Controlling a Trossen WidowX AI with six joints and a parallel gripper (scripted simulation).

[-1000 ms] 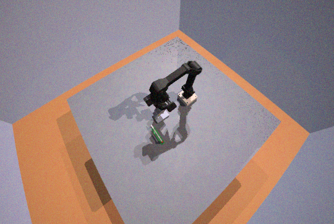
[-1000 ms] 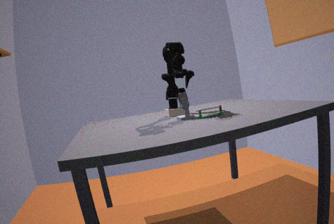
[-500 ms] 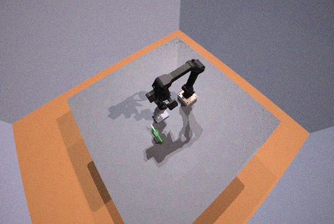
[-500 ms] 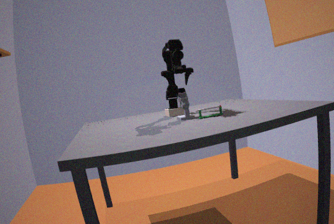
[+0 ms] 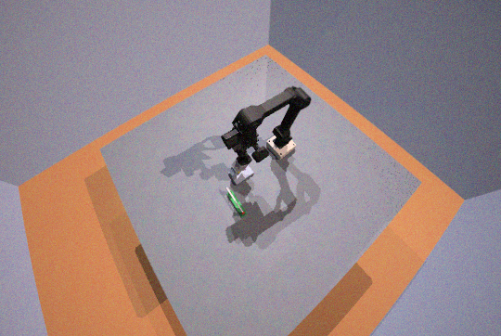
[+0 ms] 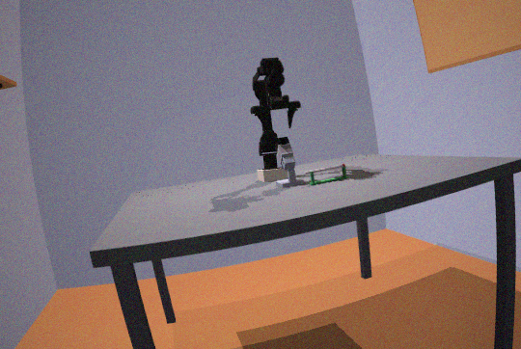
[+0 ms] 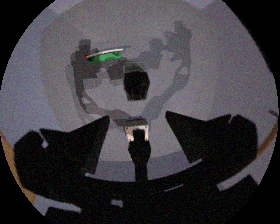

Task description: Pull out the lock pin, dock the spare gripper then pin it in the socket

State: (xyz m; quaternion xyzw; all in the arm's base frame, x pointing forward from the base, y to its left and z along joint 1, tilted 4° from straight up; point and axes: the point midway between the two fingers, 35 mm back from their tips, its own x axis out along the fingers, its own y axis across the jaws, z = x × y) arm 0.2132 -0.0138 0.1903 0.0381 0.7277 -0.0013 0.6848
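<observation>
Black block [image 5: 243, 160] [image 6: 284, 141] [image 7: 136, 85] atop the pale grey mount [image 5: 241, 174] [image 6: 287, 158], below the wide-open, empty fingers [image 5: 260, 154] [image 6: 291, 116].

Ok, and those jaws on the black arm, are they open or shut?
Open: in the wrist view the two jaws stand wide apart with nothing between them, and the view from the side shows the same wide gap.
</observation>
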